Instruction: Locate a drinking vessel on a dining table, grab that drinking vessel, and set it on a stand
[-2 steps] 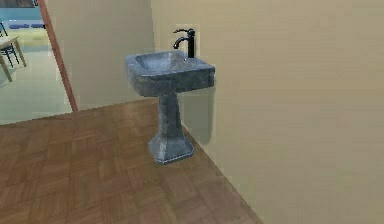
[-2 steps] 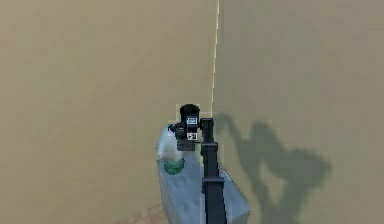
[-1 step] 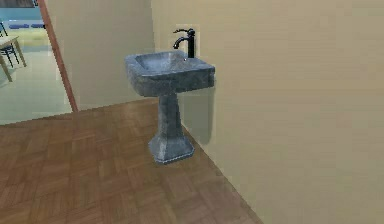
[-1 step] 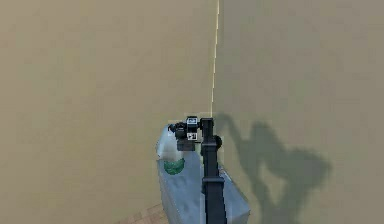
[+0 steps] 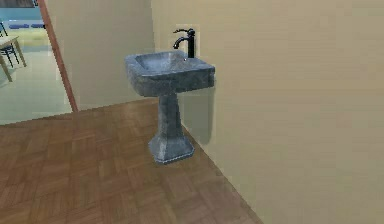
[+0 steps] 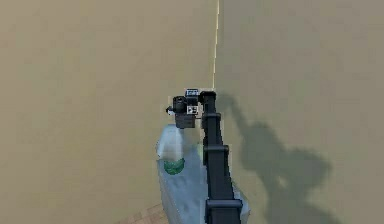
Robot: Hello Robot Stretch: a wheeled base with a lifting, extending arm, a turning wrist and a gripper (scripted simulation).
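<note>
Item one, forward view's left: a wood-framed doorway [image 5: 58,50] onto a paler-floored room, with thin furniture legs [image 5: 8,52] just inside that I could not identify. Item two, middle: a grey stone pedestal sink [image 5: 168,75] with a dark tap [image 5: 184,42], standing on the parquet floor [image 5: 90,170] against the beige wall [image 5: 300,100]. Item three, arm side view: a solid blue-grey furniture top in the wall corner, running off the bottom edge, with a pale object and a small green one at its end near the gripper. The pale object sat just under the gripper [image 6: 180,112], left of the arm [image 6: 215,170]. I judged it might be the drinking vessel. I could not tell whether the gripper held it, nor how its fingers stood. Step in hand, by my reading: the work at the stand. Next move called for working at the blue-grey stand under the gripper.
</note>
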